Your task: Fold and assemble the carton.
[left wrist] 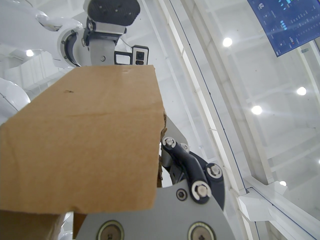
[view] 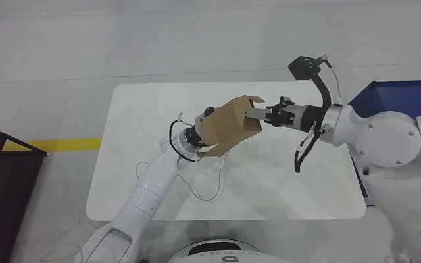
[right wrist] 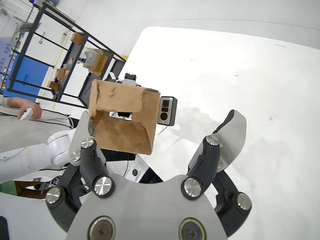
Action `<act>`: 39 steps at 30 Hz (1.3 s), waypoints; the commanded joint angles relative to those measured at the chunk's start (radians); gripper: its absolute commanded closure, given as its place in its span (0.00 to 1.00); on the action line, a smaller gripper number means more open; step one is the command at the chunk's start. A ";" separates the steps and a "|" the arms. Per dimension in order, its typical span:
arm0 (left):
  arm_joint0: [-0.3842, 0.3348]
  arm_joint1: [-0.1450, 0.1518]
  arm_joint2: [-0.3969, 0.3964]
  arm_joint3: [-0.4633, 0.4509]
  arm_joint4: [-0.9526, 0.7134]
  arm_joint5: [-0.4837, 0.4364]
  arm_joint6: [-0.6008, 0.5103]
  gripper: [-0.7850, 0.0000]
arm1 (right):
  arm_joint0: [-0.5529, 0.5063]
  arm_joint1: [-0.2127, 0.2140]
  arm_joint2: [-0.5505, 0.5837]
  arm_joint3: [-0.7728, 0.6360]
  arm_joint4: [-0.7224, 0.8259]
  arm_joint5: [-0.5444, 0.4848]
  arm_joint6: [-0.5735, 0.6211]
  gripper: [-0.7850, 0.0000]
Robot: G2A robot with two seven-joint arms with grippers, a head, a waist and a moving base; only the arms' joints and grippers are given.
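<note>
White bench, top view: carton aloft mid-bench, pinched by left pincer. Left wrist: carton panel across the pincer. Right wrist: right pincer spread at carton mouth, flap half down. Step, probably flap-folding; next, press it squarely inward.

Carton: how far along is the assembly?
Done: the carton is opened into a box shape and held off the table. In hand: the left pincer grips one end; the right pincer, open, sits at the other end, where one flap is folded partway over the mouth. Left: that mouth gapes, so its flaps need closing.
</note>
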State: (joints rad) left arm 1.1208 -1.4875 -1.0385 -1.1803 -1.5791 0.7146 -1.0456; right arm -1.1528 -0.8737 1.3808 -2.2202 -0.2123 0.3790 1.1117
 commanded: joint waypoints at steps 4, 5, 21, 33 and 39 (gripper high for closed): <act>-0.005 -0.001 0.002 0.006 -0.008 -0.002 -0.016 1.00 | 0.044 -0.004 -0.060 0.019 -0.018 0.022 0.014 0.00; -0.007 -0.001 0.002 0.007 -0.009 -0.002 -0.018 1.00 | 0.050 -0.005 -0.066 0.021 -0.017 0.024 0.012 0.00; -0.032 0.000 -0.011 0.035 -0.023 0.006 -0.037 1.00 | 0.071 -0.010 -0.075 0.052 0.030 0.037 -0.025 0.00; -0.043 0.000 -0.017 0.049 -0.051 0.026 -0.034 1.00 | -0.005 -0.005 0.086 0.083 0.169 0.017 -0.125 0.00; -0.048 0.001 -0.003 0.042 -0.065 0.037 -0.022 1.00 | -0.001 -0.012 0.058 0.120 0.160 0.063 -0.232 0.00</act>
State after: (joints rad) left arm 1.0736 -1.4865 -1.0457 -1.1365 -1.6416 0.7498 -1.0703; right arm -1.1625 -0.8848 1.4568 -2.1097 -0.0417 0.4328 0.8883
